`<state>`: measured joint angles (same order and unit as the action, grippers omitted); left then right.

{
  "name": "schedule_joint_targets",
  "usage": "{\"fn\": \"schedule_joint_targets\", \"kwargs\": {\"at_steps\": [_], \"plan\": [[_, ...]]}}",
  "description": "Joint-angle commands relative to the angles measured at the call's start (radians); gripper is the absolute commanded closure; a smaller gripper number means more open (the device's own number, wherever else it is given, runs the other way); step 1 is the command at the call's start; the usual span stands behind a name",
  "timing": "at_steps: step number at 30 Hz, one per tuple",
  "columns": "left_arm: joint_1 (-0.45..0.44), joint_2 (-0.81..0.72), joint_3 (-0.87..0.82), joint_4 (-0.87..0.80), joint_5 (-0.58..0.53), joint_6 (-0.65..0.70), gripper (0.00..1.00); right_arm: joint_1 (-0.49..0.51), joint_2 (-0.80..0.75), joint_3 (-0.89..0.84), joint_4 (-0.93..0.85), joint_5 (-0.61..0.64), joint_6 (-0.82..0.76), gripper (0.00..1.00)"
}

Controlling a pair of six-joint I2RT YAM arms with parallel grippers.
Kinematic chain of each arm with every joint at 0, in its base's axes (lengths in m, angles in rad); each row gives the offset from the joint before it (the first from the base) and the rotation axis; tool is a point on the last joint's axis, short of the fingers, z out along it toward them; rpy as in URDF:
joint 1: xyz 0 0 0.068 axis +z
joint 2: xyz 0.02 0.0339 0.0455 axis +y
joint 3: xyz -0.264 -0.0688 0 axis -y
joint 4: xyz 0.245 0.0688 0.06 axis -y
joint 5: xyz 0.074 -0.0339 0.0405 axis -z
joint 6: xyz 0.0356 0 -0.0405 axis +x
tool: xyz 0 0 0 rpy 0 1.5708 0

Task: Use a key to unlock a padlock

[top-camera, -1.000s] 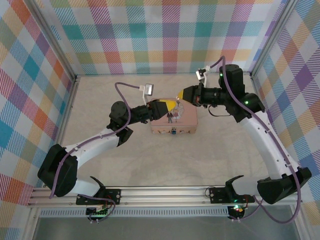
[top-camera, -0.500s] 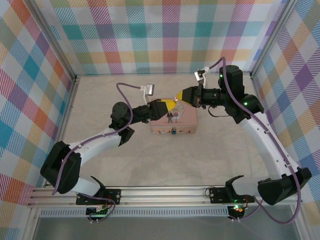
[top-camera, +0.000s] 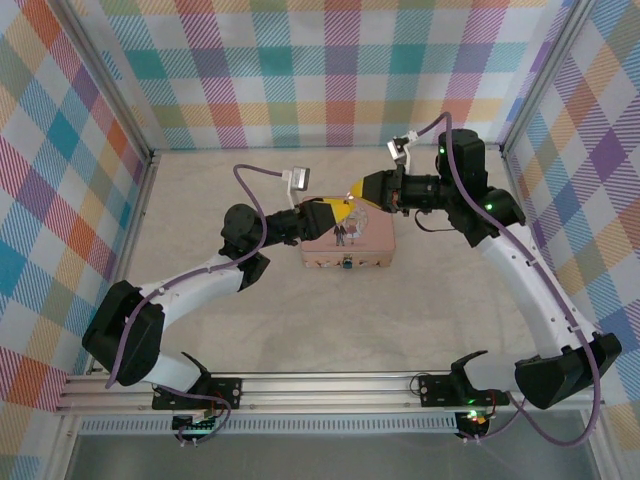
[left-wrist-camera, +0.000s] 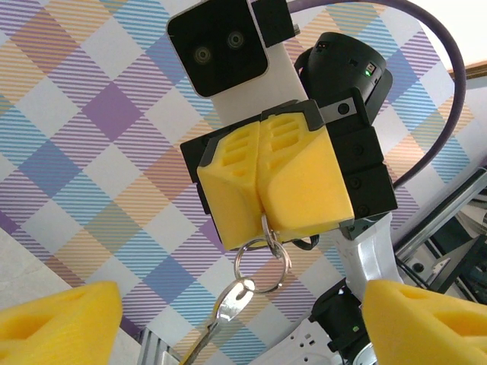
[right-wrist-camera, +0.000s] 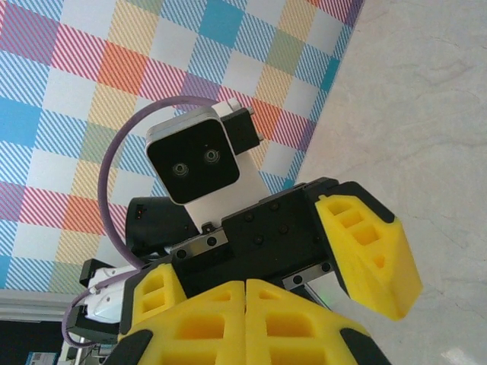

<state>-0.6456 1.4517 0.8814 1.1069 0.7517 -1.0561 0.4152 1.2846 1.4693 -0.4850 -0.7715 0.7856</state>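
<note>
Plaid walls (top-camera: 320, 70) in many colours close 3 sides of a pale table (top-camera: 300, 320), and a metal rail (top-camera: 330, 385) runs along its near edge. 2 white-and-black arms rise from that rail and meet over a pink tin (top-camera: 372, 246) near the table's middle. Their ends hang above the tin's far edge and hide part of its lid from above.

The left gripper (top-camera: 343, 209) and the right gripper (top-camera: 354, 195) face each other, tip near tip. The left jaws are yellow and stand spread wide apart. The right jaws, also yellow, are pressed together, pinching a small wire link that carries a ring (left-wrist-camera: 259, 264).

The key (left-wrist-camera: 226, 303) hangs from that ring, just below the right jaws and in front of the gap of the left ones. It is thin and silvery, with a hole in its head. It slants down and to the left in the left wrist view, and its far end runs off the bottom edge.

The tin is rectangular with a cartoon picture on its lid. The lid is shut, so its contents cannot be seen. The padlock (top-camera: 347, 263) is a small bluish spot at the middle of the tin's near side, touching it, apart from the key. Its shackle is too small to make out.
</note>
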Motion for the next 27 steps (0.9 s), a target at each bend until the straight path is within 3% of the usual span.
{"fn": "schedule_joint_targets", "kwargs": {"at_steps": [1, 11, 17, 27], "plan": [[-0.003, -0.018, 0.026, 0.061, 0.018, 0.004, 0.22, -0.003, 0.004, -0.017, 0.056, -0.03, 0.02, 1.0], [-0.005, -0.024, 0.023, 0.071, 0.021, 0.005, 0.17, -0.003, 0.02, -0.063, 0.151, -0.095, 0.083, 1.0], [-0.004, -0.041, 0.005, 0.057, 0.011, 0.008, 0.39, -0.027, 0.015, -0.062, 0.123, -0.059, 0.06, 1.0], [-0.004, -0.06, -0.005, -0.011, -0.004, 0.038, 0.61, -0.038, 0.004, -0.059, 0.123, -0.057, 0.055, 1.0]]}}
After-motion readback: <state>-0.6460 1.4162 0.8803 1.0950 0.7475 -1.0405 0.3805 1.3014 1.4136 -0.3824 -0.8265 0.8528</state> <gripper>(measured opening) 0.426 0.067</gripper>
